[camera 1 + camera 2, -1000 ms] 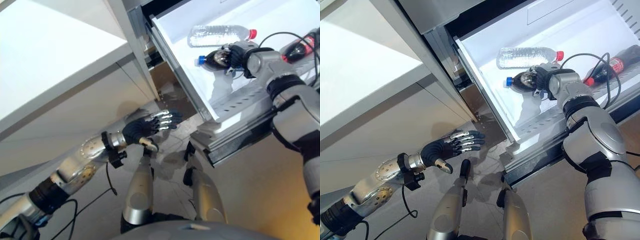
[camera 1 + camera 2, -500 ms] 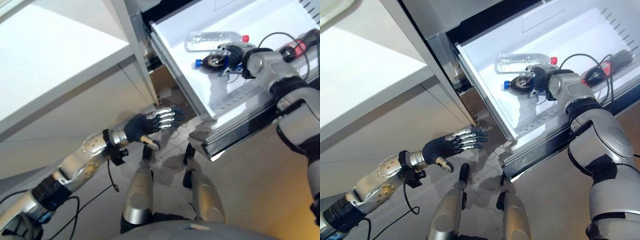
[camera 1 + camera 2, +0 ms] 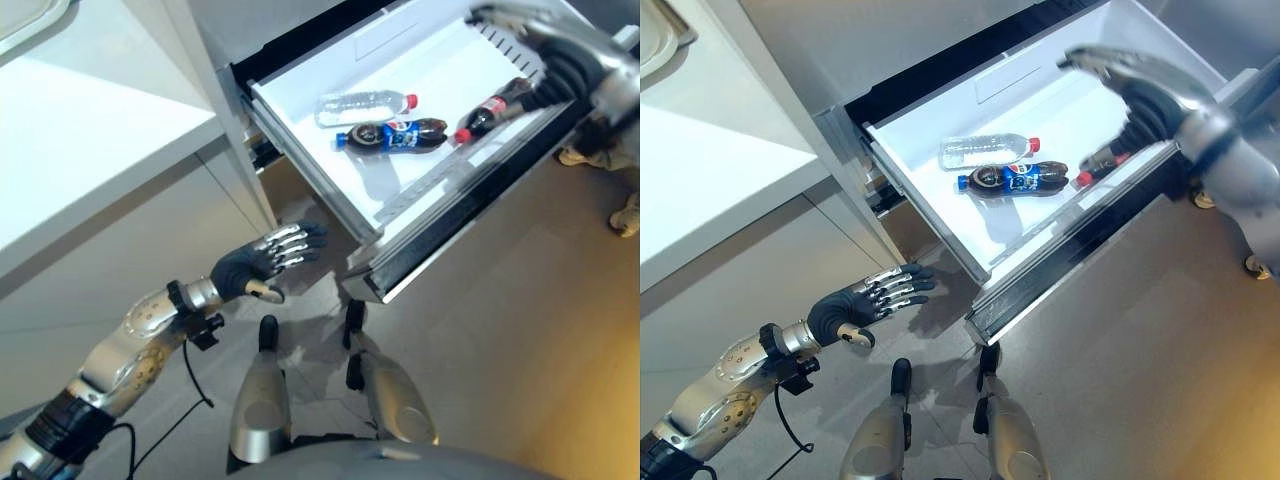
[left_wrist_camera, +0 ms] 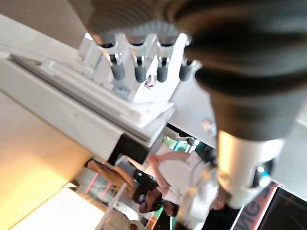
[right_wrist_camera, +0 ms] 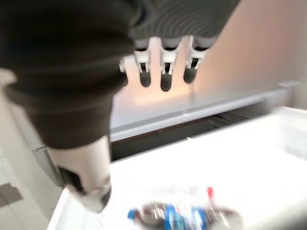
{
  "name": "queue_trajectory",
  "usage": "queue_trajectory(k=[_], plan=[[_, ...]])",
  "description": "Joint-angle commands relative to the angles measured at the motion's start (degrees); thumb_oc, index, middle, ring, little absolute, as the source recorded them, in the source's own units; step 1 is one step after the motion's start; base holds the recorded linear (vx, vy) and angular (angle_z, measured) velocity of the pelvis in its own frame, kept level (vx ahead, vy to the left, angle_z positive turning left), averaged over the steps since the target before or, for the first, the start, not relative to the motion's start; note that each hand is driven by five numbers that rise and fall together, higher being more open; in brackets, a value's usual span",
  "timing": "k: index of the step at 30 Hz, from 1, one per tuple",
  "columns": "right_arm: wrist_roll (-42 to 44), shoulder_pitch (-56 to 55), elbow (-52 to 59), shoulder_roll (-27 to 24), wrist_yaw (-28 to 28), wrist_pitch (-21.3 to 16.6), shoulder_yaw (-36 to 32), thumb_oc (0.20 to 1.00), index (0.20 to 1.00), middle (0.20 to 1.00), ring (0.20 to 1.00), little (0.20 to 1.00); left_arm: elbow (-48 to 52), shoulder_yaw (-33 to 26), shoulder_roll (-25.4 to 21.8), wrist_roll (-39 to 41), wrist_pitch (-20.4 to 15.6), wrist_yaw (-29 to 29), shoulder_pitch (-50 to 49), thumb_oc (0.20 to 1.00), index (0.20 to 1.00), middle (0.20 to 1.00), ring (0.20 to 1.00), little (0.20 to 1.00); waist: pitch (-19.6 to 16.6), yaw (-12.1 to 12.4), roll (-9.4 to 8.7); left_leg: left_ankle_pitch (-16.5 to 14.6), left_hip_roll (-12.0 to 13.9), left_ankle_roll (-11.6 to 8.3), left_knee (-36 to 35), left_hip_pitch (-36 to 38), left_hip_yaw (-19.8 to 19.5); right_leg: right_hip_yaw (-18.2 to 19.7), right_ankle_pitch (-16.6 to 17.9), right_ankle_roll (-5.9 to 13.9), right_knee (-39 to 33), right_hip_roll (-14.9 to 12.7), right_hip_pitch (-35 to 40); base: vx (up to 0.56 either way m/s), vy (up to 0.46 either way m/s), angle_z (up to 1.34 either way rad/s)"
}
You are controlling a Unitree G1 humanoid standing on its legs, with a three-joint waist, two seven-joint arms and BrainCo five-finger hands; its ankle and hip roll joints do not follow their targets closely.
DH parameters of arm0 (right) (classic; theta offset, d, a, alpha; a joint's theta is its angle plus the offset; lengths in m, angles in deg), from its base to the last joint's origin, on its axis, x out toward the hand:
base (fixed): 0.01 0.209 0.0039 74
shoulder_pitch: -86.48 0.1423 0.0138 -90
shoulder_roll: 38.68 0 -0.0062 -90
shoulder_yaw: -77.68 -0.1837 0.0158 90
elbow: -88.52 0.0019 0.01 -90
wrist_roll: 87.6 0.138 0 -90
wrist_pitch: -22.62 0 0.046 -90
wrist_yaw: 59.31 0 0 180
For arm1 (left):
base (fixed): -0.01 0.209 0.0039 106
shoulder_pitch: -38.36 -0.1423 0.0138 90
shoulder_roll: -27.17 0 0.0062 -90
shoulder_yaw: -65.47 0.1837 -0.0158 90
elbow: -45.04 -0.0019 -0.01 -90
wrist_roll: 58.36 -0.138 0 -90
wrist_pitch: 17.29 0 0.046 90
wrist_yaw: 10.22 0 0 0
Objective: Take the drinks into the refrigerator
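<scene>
Lying flat in the pulled-out white refrigerator drawer [image 3: 930, 225] at upper centre, the dark cola bottle with blue cap [image 3: 1012, 178] rests beside a clear water bottle [image 3: 985, 151] and a red-capped cola bottle [image 3: 492, 107]. Above it, the right hand [image 3: 1130, 75] hangs empty, fingers straight, apparently just clear of the drinks. The left hand [image 3: 865, 300], lower left, is relaxed and idle.

Refrigerator drawer [image 3: 930, 215] is standing pulled out, open from above. Three bottles are lying across its middle: clear water bottle [image 3: 983, 150], blue-capped cola bottle [image 3: 1015, 178] just beside it, red-capped cola bottle [image 3: 1102, 160] toward the far end. The near stretch of white floor is lying bare. Right hand [image 3: 1140, 85] is hanging above the far end with fingers straight. Left hand [image 3: 865, 300] is hovering below the drawer's front rail, beside the white cabinet [image 3: 730, 260], fingers extended.
</scene>
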Motion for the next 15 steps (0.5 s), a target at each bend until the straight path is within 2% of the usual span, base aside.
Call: queue_trajectory(k=[1,3,6,7,11,12,15], plan=[[0.92,-3.04,1.86,1.66,0.40,-3.31,-6.01,1.000,1.000,1.000,1.000,1.000,3.24,-2.02,0.06,-1.55,-2.86,-2.21,-2.93,1.000,1.000,1.000,1.000,1.000,-4.42,-0.13,0.15,-2.51,-1.11,4.54,-1.97,0.34,-0.70,0.63,-8.18,5.67,7.95,-0.83,1.17,0.07,0.030,-0.15],[-0.53,-13.75,3.32,7.08,0.06,-4.39,-12.24,1.000,1.000,1.000,1.000,1.000,3.21,-3.76,1.26,-2.62,-3.46,-2.74,-4.69,1.000,1.000,1.000,1.000,1.000,-5.59,-1.02,0.12,-3.27,-1.36,4.76,-1.59,0.91,0.12,1.77,-7.84,5.93,7.07,-0.75,1.94,0.09,0.036,-0.17],[-1.21,-20.40,3.83,12.24,0.73,-5.88,-14.82,1.000,1.000,1.000,1.000,1.000,3.20,-4.08,2.37,-3.25,-4.31,-2.76,-5.93,1.000,1.000,1.000,1.000,1.000,-6.41,-1.25,0.10,-3.77,-1.45,4.96,-1.56,1.74,0.71,2.57,-7.66,6.14,6.65,-0.71,2.54,0.06,0.029,-0.22],[-1.14,-24.99,3.08,16.77,0.25,-6.26,-15.18,1.000,1.000,1.000,1.000,1.000,3.11,-4.81,3.06,-3.62,-4.93,-2.83,-6.79,1.000,1.000,1.000,1.000,1.000,-7.05,-1.86,0.29,-4.02,-1.49,5.09,-1.64,2.54,1.31,3.25,-7.69,6.24,6.61,-0.66,3.06,0.08,0.039,-0.22],[-3.49,-30.34,-0.67,20.60,0.40,-6.79,-14.16,1.000,1.000,1.000,1.000,1.000,2.85,-5.92,3.52,-3.84,-5.61,-3.40,-8.27,1.000,1.000,1.000,1.000,1.000,-8.18,-2.14,0.50,-4.39,-1.55,5.12,-2.28,4.17,2.21,4.07,-7.71,6.45,6.10,-0.69,4.05,0.08,0.033,-0.14],[-4.93,-31.92,-4.66,22.17,1.19,-7.02,-12.04,1.000,1.000,1.000,1.000,1.000,3.03,-6.41,3.38,-4.24,-6.34,-3.19,-8.98,1.000,1.000,1.000,1.000,1.000,-8.70,-2.37,0.82,-4.58,-1.54,5.16,-2.58,5.05,2.79,4.57,-7.68,6.60,5.90,-0.71,4.33,0.07,0.024,-0.12],[-6.08,-32.68,-8.08,22.89,1.04,-7.08,-9.53,1.000,1.000,1.000,1.000,1.000,3.43,-7.13,2.96,-4.19,-6.77,-3.07,-9.53,1.000,1.000,1.000,1.000,1.000,-9.03,-2.49,0.95,-4.66,-1.56,5.08,-2.88,5.85,3.35,5.18,-7.66,6.61,5.81,-0.49,4.60,0.03,0.024,-0.19]])
